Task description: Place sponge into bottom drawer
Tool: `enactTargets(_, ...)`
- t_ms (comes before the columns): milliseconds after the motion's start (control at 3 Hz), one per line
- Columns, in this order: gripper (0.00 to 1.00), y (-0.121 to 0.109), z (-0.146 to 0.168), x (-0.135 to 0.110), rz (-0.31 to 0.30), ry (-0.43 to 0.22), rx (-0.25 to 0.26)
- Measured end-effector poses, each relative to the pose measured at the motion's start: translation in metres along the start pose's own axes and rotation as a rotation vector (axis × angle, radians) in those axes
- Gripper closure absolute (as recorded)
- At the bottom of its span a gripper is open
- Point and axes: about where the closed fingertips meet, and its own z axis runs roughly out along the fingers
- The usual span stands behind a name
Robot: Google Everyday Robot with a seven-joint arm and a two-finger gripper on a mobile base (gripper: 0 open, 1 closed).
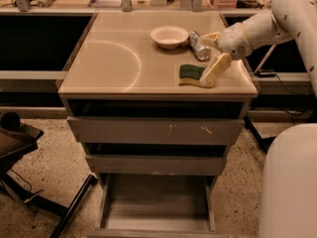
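Gripper (207,58) sits upper right over the surface (109,58), fingers (216,69) spread apart, the lower one touching the sponge (190,72). Bottom drawer (156,202) is open below.

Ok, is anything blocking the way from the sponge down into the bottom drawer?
Nothing visible does. The hand is at the right edge of the sponge on the cabinet top. The bottom drawer sticks out open below, with nothing showing inside.

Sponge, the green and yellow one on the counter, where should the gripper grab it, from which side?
Probably from above, pinching the flat green-topped yellow sponge across its narrow width: it lies flat on the tan countertop, leaving only thin side edges. The cream gripper sits at its right end.
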Motion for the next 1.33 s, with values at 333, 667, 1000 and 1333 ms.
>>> enactTargets(333, 0.0, 0.002, -0.001, 0.023, 0.069, 0.015, -0.012)
enactTargets(667, 0.0, 0.007, 0.0, 0.054, 0.153, 0.021, -0.034)
enactTargets(1000, 0.0, 0.007, 0.001, 0.055, 0.156, 0.021, -0.035)
enactTargets(1333, 0.19, 0.007, 0.001, 0.055, 0.156, 0.021, -0.035)
